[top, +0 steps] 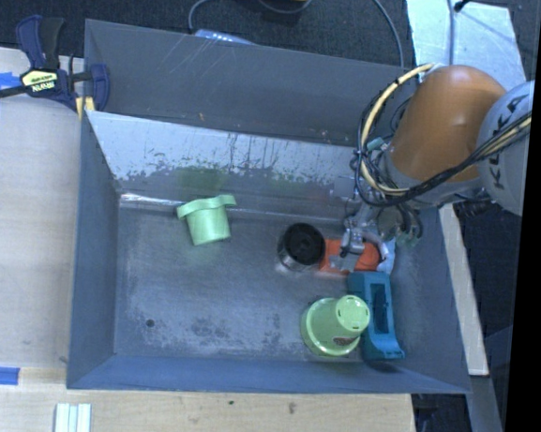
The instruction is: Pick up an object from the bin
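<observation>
The grey metal bin (196, 312) I work over carries five loose things on its floor. A pale green cup (204, 221) lies on its side at the far left. A black round piece (301, 245) sits mid-floor, with a small orange piece (331, 261) just beside it. At the near right, a round green cup (334, 325) touches a teal block (381, 324).
</observation>
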Robot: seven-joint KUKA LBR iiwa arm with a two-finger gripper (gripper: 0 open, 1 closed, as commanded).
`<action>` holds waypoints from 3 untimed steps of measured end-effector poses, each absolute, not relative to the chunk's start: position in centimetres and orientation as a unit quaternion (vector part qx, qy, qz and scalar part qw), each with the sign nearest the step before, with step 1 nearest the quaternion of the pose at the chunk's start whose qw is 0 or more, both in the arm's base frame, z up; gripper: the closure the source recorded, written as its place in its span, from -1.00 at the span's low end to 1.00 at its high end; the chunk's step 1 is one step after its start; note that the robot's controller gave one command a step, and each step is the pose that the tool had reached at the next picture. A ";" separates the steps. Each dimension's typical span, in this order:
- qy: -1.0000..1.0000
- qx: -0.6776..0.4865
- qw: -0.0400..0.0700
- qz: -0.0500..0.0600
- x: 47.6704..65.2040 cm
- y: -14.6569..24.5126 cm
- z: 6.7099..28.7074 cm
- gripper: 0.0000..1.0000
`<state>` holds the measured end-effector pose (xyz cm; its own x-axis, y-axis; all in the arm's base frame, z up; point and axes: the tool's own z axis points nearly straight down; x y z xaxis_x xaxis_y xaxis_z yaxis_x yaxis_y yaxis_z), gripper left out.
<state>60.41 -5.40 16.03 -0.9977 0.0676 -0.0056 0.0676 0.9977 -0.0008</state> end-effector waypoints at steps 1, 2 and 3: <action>0.998 -0.061 0.005 0.000 61.6 -5.2 15.2 -1.00; 0.993 0.121 0.006 0.000 62.0 -3.0 8.5 -1.00; 0.999 0.044 0.011 0.001 60.8 -2.9 7.5 1.00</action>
